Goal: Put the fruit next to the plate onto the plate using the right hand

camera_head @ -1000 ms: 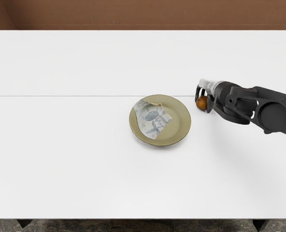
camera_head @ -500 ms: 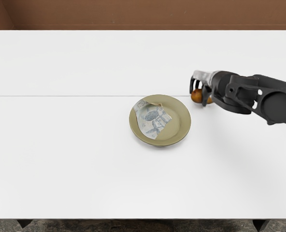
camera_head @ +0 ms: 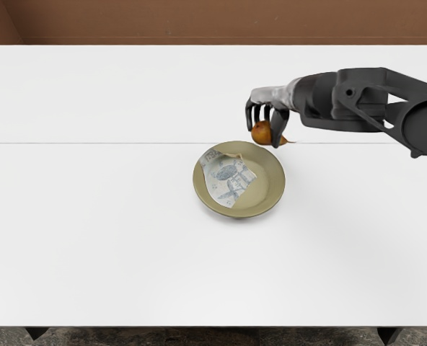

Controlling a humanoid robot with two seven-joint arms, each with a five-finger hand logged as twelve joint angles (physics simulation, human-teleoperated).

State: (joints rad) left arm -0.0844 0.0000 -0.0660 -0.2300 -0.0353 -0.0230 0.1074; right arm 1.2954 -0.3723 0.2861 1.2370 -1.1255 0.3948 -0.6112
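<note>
A small orange-brown fruit (camera_head: 261, 133) hangs in the air just above the far right rim of the plate (camera_head: 271, 189). My right hand (camera_head: 265, 115) is shut on the fruit from above, its dark fingers curled around it; the arm reaches in from the right edge. The plate is olive green with a blue and white patterned patch on its left half, and it lies on the white table near the middle. The left arm is out of view.
The white table (camera_head: 112, 238) stretches wide on all sides of the plate, with a thin seam line running across it behind the plate. A brown wall borders the far edge.
The right hand has lifted the fruit off the table beside the plate and carried it up and to the left, to the plate's far rim.
</note>
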